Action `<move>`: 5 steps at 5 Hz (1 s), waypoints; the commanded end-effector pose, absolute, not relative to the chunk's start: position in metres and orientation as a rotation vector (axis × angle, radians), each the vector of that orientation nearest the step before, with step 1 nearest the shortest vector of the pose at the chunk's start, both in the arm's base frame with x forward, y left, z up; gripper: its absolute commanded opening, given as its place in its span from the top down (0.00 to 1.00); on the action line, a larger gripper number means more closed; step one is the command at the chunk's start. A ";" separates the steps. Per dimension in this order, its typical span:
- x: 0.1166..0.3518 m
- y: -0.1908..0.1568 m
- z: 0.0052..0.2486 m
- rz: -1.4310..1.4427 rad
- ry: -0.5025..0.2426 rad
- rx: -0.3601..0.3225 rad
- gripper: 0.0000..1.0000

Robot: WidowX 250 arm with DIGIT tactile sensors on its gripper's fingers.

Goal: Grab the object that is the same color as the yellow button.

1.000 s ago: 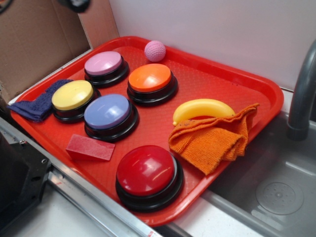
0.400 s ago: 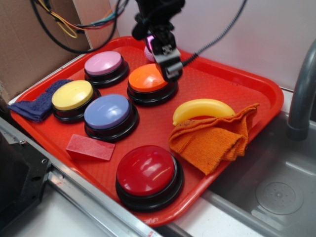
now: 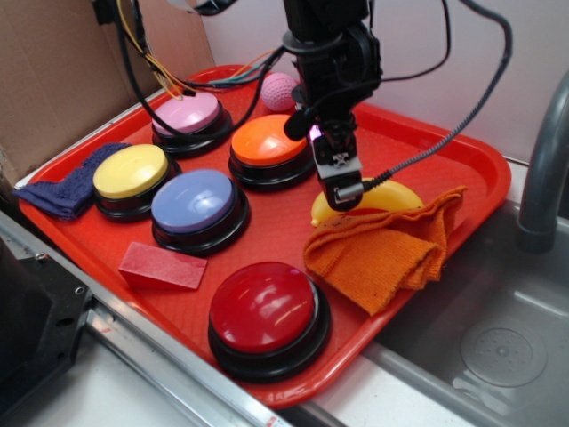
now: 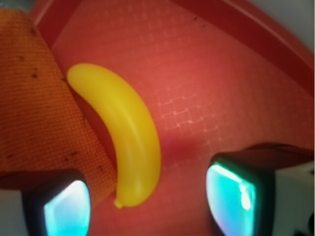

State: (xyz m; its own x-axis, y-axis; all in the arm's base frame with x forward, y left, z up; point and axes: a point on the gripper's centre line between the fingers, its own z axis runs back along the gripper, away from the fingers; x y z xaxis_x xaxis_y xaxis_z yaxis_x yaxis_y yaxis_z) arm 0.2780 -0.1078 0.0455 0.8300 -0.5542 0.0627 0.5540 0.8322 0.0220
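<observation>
While five buttons sit by, open end effector (image 4: 147, 196) straddles one banana (image 4: 125, 137)

1. I can read no text, label, brand, number or sign in either view.
2. From the exterior camera, the button caps I see — the yellow button (image 3: 131, 171) among them — are plain colour, with no lettering or symbols.
3. The banana (image 4: 121, 135) in my wrist view is bare glossy yellow, with no sticker or print.
4. The red tray (image 3: 449, 151) shows only its moulded grid texture — no logo that I can make out.
</observation>
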 end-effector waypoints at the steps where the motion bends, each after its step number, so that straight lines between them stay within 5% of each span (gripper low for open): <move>1: 0.292 -0.118 0.030 -0.583 -0.099 0.048 0.00; 2: 0.296 -0.116 0.024 -0.575 -0.072 0.048 0.00; 3: 0.300 -0.115 0.016 -0.540 -0.040 0.054 1.00; 5: 0.302 -0.113 0.018 -0.539 -0.021 0.041 1.00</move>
State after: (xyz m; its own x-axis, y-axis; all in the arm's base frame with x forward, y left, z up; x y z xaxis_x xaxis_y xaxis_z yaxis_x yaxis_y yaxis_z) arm 0.2951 -0.1095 0.0086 0.8553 -0.5166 -0.0409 0.5179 0.8547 0.0344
